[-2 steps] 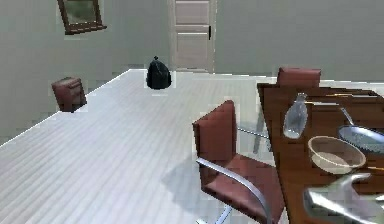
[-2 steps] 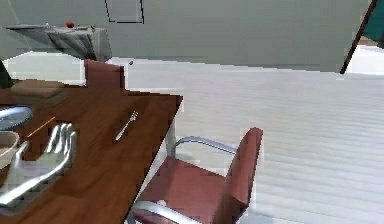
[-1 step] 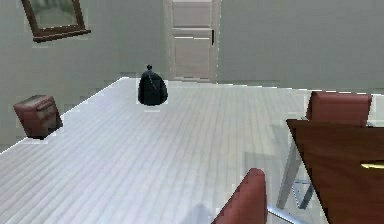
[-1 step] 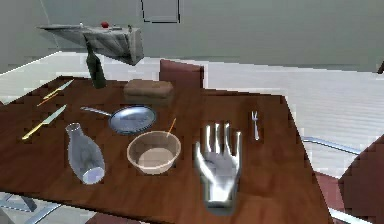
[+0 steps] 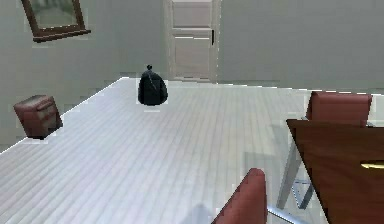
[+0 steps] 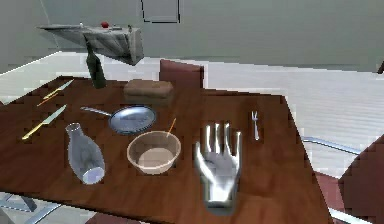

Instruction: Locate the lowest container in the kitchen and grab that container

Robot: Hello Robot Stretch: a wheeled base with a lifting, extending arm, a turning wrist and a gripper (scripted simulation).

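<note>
On the wooden surface (image 6: 283, 150) sit a bowl (image 6: 154, 153) and a pan (image 6: 130, 120); choosing the lowest container and grabbing it look undone. The tool's state cannot be told.

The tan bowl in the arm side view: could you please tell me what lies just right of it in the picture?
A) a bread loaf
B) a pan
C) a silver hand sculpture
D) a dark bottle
C: the silver hand sculpture lies just right of the tan bowl.
</note>
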